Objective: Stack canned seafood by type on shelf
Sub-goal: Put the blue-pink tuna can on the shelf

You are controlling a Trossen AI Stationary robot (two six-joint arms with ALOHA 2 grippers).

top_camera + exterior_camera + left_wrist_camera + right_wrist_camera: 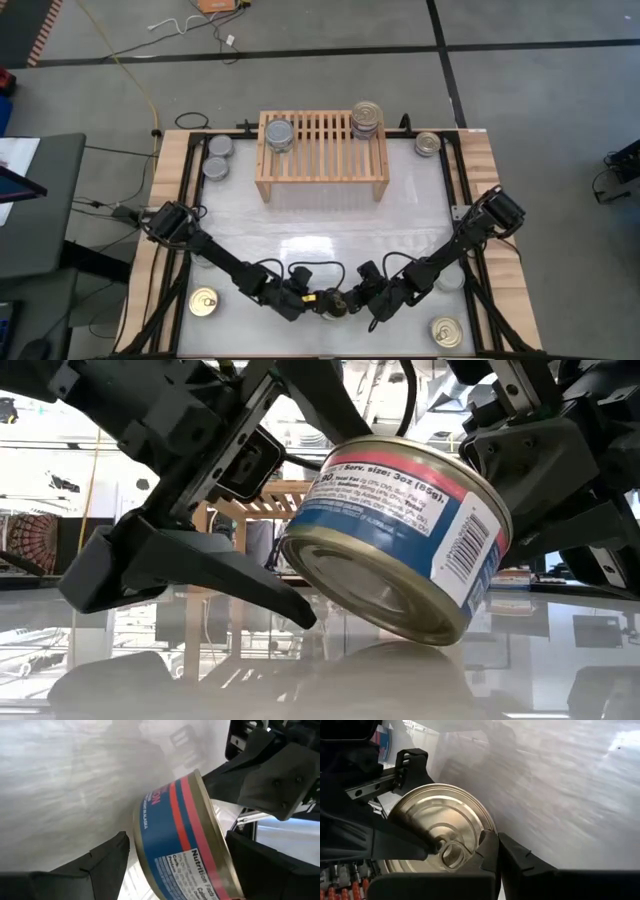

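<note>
Between the spread black fingers (pixel 90 870) of the left gripper (pixel 312 301) sat a round, flat metal tin (pixel 400 540) with a blue-and-red paper label, tilted above the glossy white tabletop (pixel 320 225). The right gripper (pixel 358 298) pinched its gold pull-ring top. Beyond them stood the low light-wood slatted shelf (pixel 322 135), carrying one silver-topped stack (pixel 279 135) and one gold-topped stack (pixel 366 119).
</note>
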